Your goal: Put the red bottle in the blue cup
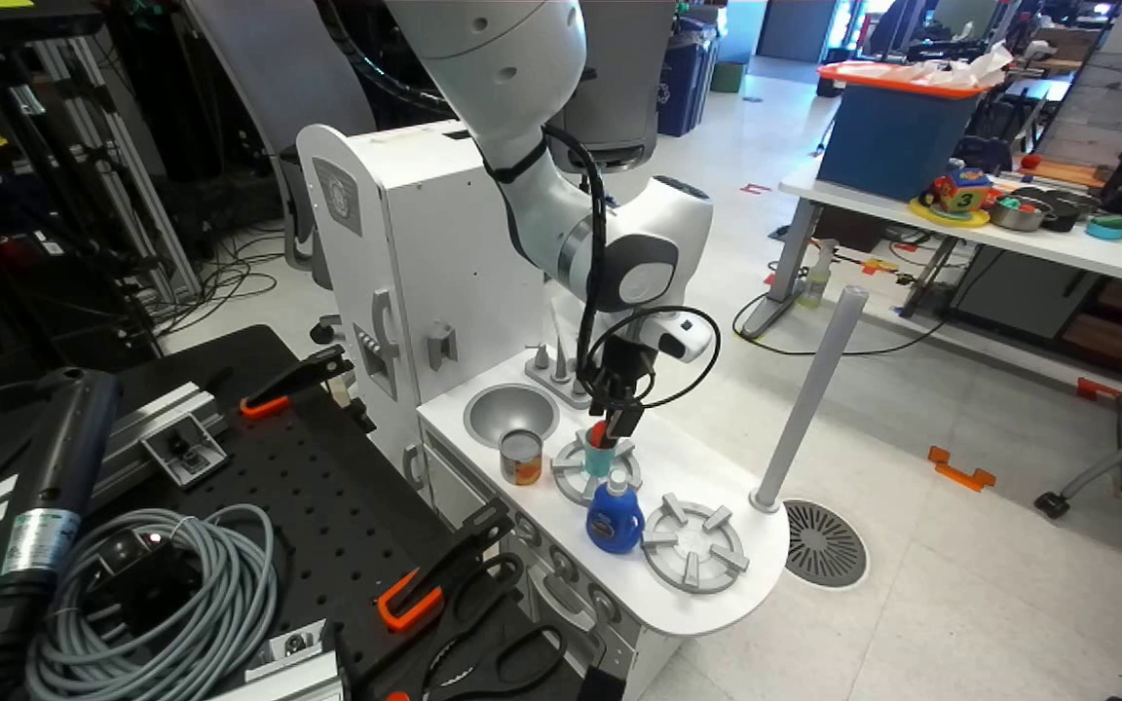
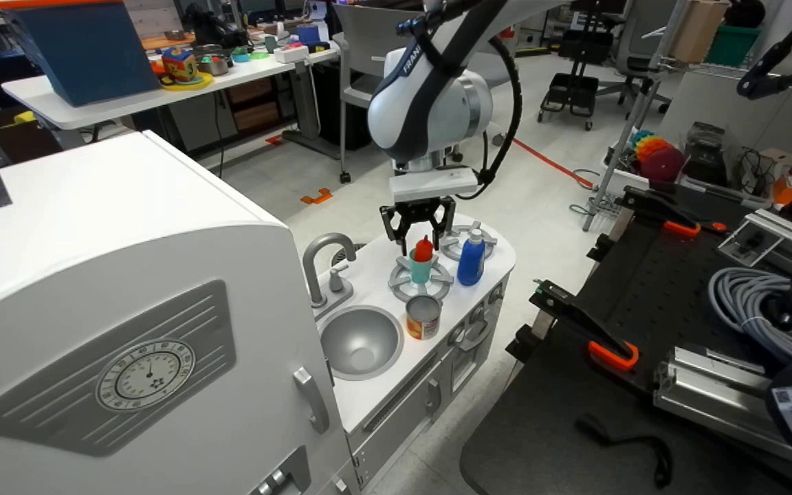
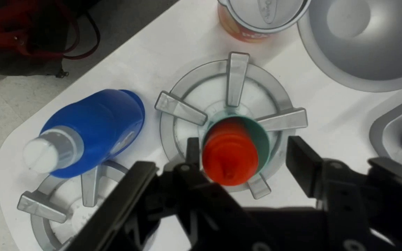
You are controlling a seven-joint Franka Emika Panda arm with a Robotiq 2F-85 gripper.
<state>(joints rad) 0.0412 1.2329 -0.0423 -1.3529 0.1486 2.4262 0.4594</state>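
The red bottle (image 2: 423,249) stands in the blue cup (image 2: 420,269), which looks teal, with its top above the rim. The cup sits on the burner beside the sink. In the wrist view the bottle's red top (image 3: 229,160) is near the cup's left side, and the cup's inner wall (image 3: 262,143) shows to its right. My gripper (image 3: 244,157) is open above the cup, with one finger close to the bottle's left and a wide gap on the right. In both exterior views the gripper (image 2: 420,246) (image 1: 617,424) is just over the cup. The bottle's lower part is hidden inside.
A blue detergent bottle (image 2: 471,260) with a white cap stands between the burners, near the cup. An open can (image 2: 423,320) stands by the silver sink bowl (image 2: 361,340). A faucet (image 2: 327,247) and a tall white cabinet (image 1: 464,234) border the counter; a grey post (image 1: 812,389) rises at its end.
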